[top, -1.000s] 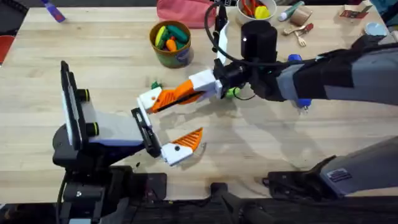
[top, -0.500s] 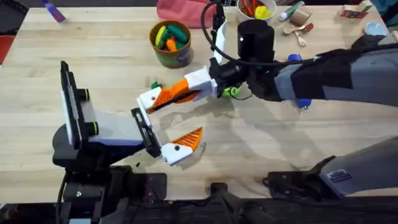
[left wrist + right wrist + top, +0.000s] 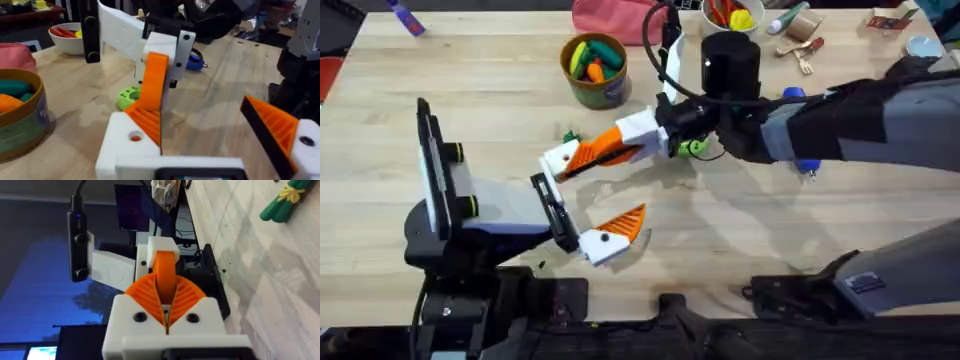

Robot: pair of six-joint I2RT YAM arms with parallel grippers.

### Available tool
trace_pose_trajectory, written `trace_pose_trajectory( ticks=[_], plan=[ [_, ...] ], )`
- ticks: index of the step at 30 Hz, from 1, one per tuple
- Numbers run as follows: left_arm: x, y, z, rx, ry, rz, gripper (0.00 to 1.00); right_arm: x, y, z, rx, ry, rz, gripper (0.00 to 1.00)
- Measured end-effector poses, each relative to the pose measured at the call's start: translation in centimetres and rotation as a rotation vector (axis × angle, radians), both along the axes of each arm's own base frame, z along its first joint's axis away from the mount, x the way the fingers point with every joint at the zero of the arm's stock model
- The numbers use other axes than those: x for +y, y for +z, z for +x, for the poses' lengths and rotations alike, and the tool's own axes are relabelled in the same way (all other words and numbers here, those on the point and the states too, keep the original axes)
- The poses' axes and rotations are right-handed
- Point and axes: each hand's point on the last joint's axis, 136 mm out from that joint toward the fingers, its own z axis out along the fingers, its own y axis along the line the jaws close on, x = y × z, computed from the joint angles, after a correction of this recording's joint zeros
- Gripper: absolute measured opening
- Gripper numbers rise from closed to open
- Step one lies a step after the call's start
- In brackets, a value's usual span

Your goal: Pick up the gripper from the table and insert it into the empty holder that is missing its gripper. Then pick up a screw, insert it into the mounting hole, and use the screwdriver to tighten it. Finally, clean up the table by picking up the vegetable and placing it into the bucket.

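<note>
Overhead, the right gripper (image 3: 620,145) is pinching the gripper (image 3: 605,150), pressing it against the holder (image 3: 560,160) of the left gripper (image 3: 585,205), whose fingers are standing spread. Just behind the holder, the vegetable (image 3: 569,137) is lying on the table (image 3: 470,70). Farther back, the bucket (image 3: 595,70) is holding toy vegetables.

Even, bright light falls from above on the pale wooden surface (image 3: 470,60), with soft, faint shadows spreading just beneath and beside the right claw (image 3: 582,157) and its arm. The dark arm near the camera is blurred. In the left wrist view the nearest white and orange parts of the left claw (image 3: 220,145) are soft. Behind the right claw (image 3: 166,315) the room is dim and blue-tinted.
</note>
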Motion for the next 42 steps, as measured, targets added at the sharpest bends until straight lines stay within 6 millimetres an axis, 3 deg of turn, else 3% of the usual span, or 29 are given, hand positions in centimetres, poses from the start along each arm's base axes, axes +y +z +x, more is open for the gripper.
trace_pose_trajectory(
  ticks=[4,10,11,23,33,42],
  plan=[
    [0.0,0.0,0.0,0.0,0.002,0.0,0.985,0.0,0.0,0.0,0.002,-0.002,-0.002,0.03],
    [0.0,0.0,0.0,-0.004,0.0,0.002,0.986,0.4,-0.4,0.4,0.0,-0.034,-0.019,0.874],
    [0.0,0.0,0.0,-0.004,0.0,0.002,0.986,0.4,-0.4,0.4,-0.003,-0.039,-0.021,0.925],
    [0.0,0.0,0.0,-0.004,-0.001,0.002,0.985,-0.2,-1.0,0.9,0.017,-0.098,-0.084,0.947],
    [0.0,0.0,0.0,-0.005,0.0,0.002,0.985,-6.7,2.3,2.7,-0.063,-0.31,-0.283,0.951],
    [0.0,0.0,0.0,-0.004,-0.001,0.002,0.985,-11.0,3.5,3.9,-0.186,-0.426,-0.583,0.954]
  ],
)
